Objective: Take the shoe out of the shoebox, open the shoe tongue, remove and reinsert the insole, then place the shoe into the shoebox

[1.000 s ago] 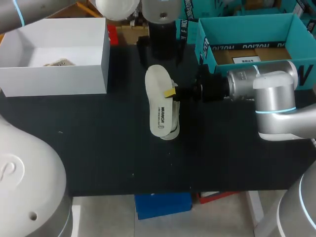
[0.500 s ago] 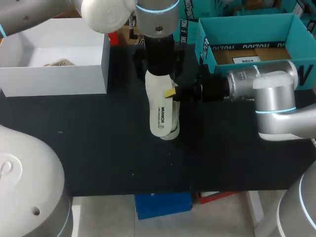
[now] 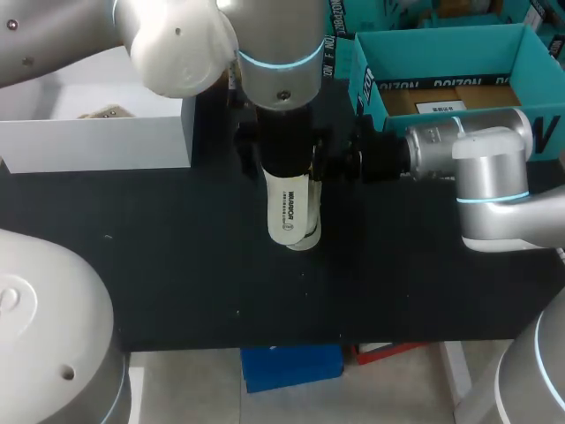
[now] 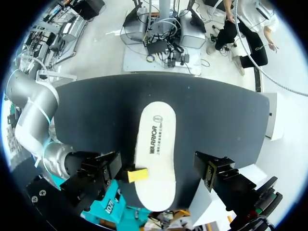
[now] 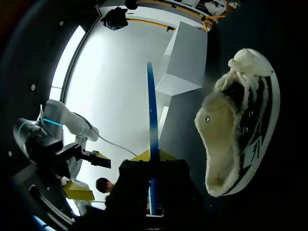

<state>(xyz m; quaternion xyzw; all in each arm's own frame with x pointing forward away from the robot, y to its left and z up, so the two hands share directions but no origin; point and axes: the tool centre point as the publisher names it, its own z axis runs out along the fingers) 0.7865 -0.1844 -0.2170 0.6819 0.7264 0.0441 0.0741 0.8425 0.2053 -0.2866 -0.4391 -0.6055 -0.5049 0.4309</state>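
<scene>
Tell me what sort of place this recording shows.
Probably a robot lab workstation rather than a home or shop: a left arm and a right arm work over a black table with a white shoebox, a shoe and its insole.

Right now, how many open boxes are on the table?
2: a white box at the back left, partly hidden by the left arm, and a teal box at the back right.
</scene>
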